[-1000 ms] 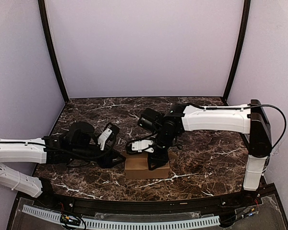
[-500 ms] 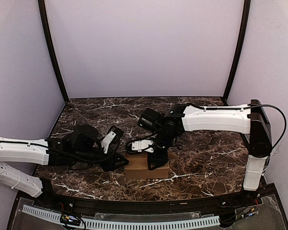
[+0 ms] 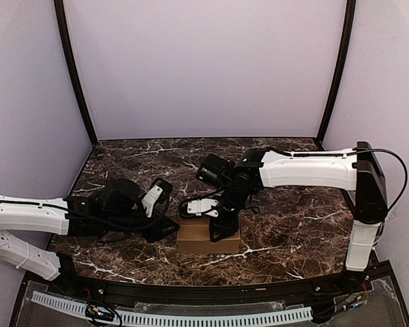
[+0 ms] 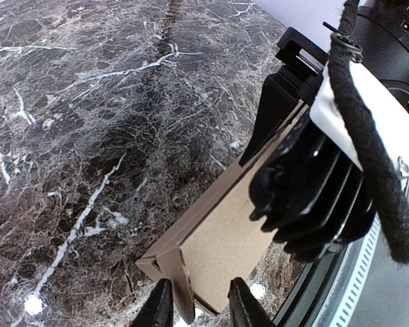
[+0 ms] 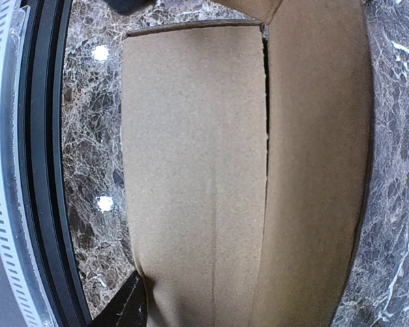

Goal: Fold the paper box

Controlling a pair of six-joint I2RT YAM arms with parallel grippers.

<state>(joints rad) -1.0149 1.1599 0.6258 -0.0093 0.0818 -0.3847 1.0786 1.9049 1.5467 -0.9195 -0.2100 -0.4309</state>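
The paper box (image 3: 194, 240) is brown cardboard with flaps still open, lying near the table's front middle. My left gripper (image 3: 169, 228) is at its left end. In the left wrist view the two black fingers stand apart on either side of the box's corner flap (image 4: 180, 283), gripper (image 4: 199, 310) open. My right gripper (image 3: 221, 228) rests down on the box's top right part. The right wrist view is filled by the box top (image 5: 191, 170). A slit runs along the top. One black finger (image 5: 128, 306) shows at the box's near edge; the other is hidden.
The dark marble table (image 3: 293, 218) is ringed by purple walls. A black rail and a white perforated strip (image 3: 191, 317) run along the near edge, close to the box. My right arm's black wrist (image 4: 307, 197) hangs over the box.
My left gripper has stayed at the box's left end. The right gripper and the box have stayed in place.
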